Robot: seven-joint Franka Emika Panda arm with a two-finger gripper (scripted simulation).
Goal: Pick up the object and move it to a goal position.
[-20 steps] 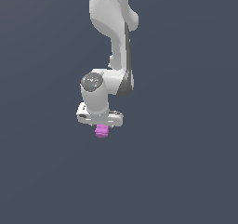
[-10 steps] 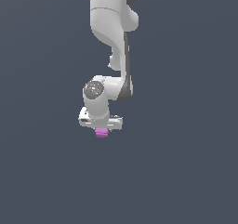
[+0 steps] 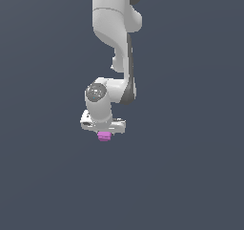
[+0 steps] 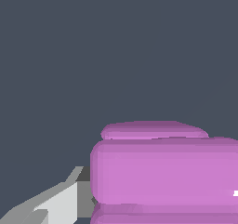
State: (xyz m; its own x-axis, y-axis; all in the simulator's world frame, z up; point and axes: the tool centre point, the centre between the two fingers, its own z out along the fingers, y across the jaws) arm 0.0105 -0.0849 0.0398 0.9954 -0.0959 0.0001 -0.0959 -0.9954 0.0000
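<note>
A bare simulated scene, no real room. A flat slate-grey backdrop (image 3: 190, 176) surrounds the smooth white arm (image 3: 112, 28).

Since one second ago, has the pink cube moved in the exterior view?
No, not visibly. The pink cube, under the claw, sits at about the same height in the frame as a second ago. The plain background offers no fixed thing, so the frame edge is the only reference.

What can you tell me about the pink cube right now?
The cube is small, matte pink-magenta with rounded edges and a faint seam across it. In the exterior view it sits just under the white gripper, much narrower than it. The wrist view shows it filling the lower right of the frame, with a grey finger close beside it; contact cannot be confirmed.
</note>
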